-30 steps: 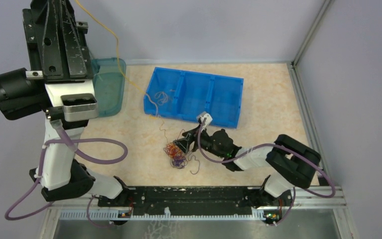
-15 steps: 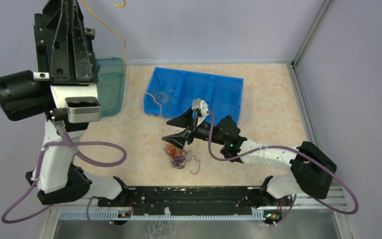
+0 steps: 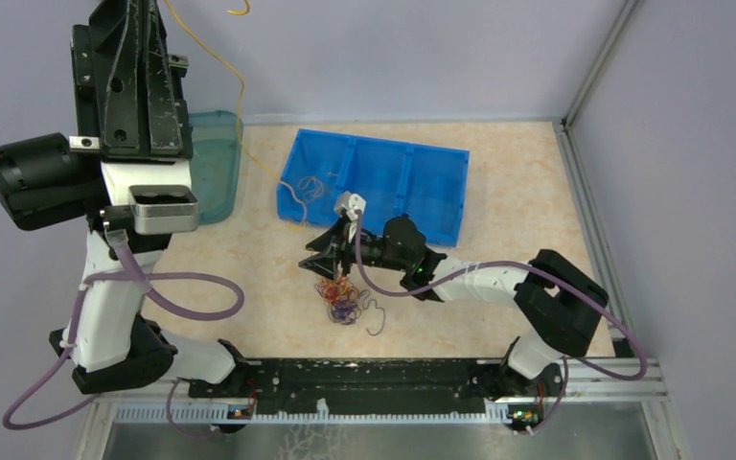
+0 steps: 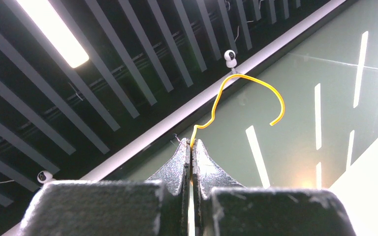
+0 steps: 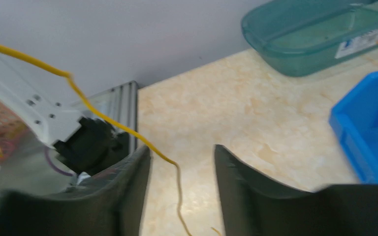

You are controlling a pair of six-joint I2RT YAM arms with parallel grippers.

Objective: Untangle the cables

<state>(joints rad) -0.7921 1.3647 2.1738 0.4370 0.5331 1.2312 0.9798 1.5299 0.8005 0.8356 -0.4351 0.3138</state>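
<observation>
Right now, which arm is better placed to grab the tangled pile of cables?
Right. The right end effector hovers open next to the tangle; the left end effector is raised high, shut on a yellow cable.

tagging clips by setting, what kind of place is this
Probably a robotics lab work cell: two robot arms bolted to a rail at the table edge, plain enclosure walls around it, and a blue sorting bin near a tangle of cables.
</observation>
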